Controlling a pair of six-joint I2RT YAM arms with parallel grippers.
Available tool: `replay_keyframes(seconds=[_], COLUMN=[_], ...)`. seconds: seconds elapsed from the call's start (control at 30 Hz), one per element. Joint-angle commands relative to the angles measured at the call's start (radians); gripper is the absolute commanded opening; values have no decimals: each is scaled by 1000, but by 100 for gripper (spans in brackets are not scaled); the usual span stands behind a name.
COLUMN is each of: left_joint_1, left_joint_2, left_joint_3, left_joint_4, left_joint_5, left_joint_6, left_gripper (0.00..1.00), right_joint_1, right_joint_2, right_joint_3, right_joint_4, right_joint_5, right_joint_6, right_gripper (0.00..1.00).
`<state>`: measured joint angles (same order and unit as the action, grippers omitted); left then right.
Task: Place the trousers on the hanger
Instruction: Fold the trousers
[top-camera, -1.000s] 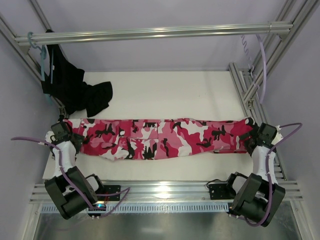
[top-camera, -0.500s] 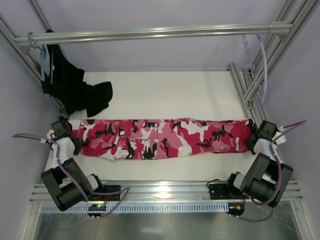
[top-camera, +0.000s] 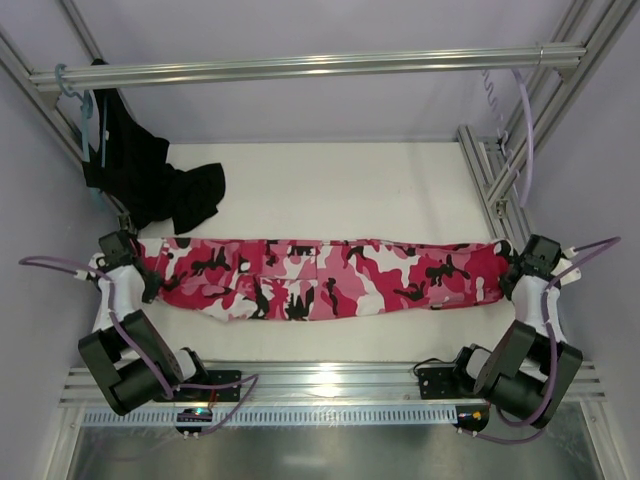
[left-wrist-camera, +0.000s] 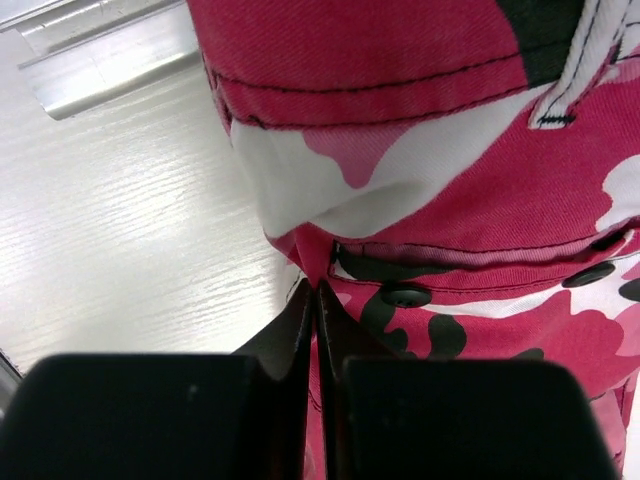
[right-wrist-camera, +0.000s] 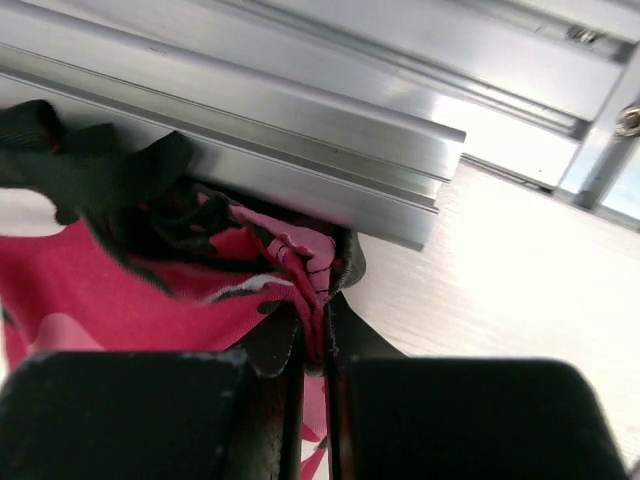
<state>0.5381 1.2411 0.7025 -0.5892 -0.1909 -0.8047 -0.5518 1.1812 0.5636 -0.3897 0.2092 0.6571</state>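
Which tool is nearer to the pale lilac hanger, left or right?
Right. The right tool grips the trousers at the table's right edge, where the hanger hangs further back; the left tool is at the trousers' opposite end, across the table.

Top view overhead, wide; wrist views close, sharing trousers (top-camera: 320, 280) ends.

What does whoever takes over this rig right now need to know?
Left claw: shut on the trousers at their left end.
Right claw: shut on their right end.
The trousers lie stretched across the table. The lilac hanger hangs from the rail, far right.
Done: both ends gripped.
Left: lift the trousers and drape them over the hanger.
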Motion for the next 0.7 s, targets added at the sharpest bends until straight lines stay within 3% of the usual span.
replay_keyframes(seconds=[0.0,0.17,0.33,0.47,0.53,0.6,0.63,0.67], left_joint_1=[-30,-131,-291,-342,-342,-348,-354,-377], left_joint_2=[-11,-25,-26,-57,-65,-84,-95,-112], left_joint_3=[45,6,9,12,23,55,74,113], left_joint_4=[-37,-18,-79,-133,-156,-196,-205,-218], left_joint_5=[-39,-13,-93,-168,-183,-206,-222,-241], left_joint_6=[-17,-66,-143,-175,-183,-177,-169,-145], left_gripper=[0,0,0,1,10,32,39,50], right_joint_1=[-8,-34,-163,-224,-226,-226,-227,-224], right_joint_2=[-109,-105,24,90,106,101,101,100], right_joint_3=[97,196,255,275,297,320,326,340], right_joint_4=[-101,-234,-301,-350,-374,-382,-370,-374], right_joint_5=[130,324,253,240,222,191,111,86], right_joint_6=[-34,-25,-7,-5,-7,-22,-48,-65], right_gripper=[4,4,4,4,4,8,31,37])
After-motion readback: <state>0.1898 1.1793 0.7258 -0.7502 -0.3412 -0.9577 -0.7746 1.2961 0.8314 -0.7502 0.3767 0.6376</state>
